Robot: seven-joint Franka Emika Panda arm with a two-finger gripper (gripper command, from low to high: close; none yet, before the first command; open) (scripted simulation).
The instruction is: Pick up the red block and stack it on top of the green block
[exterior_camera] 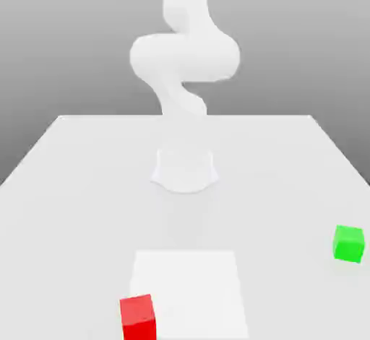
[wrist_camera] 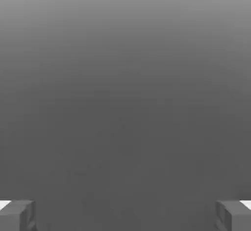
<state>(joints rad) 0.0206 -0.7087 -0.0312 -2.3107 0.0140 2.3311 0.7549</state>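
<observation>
Grey, featureless background rose behind a pale worktop [exterior_camera: 65, 187] that stretched wide across the exterior view. On it stood the white arm [exterior_camera: 184, 57], its round base planted near the middle of the surface and its upper links bending above. A lighter square patch [exterior_camera: 191, 281] lay on the worktop in front of that base, toward the camera.

Taking the patch as the landmark, the red block [exterior_camera: 137, 317] sat at its near corner on the exterior view's left, overlapping the patch's edge. The green block [exterior_camera: 349, 243] rested well apart from the patch, off toward the exterior view's right, with bare surface between the two cubes.

In the hand view the tool [wrist_camera: 125, 215] showed its two grey fingertips [wrist_camera: 17, 215] spread as far apart as they could go, with nothing between them and only grey beyond.

By my reading, the task had barely begun. Neither cube looked disturbed, nothing was gripped, and the whole job remained: reaching the red block, closing on it, lifting, carrying it across, and setting it squarely on the green one.
</observation>
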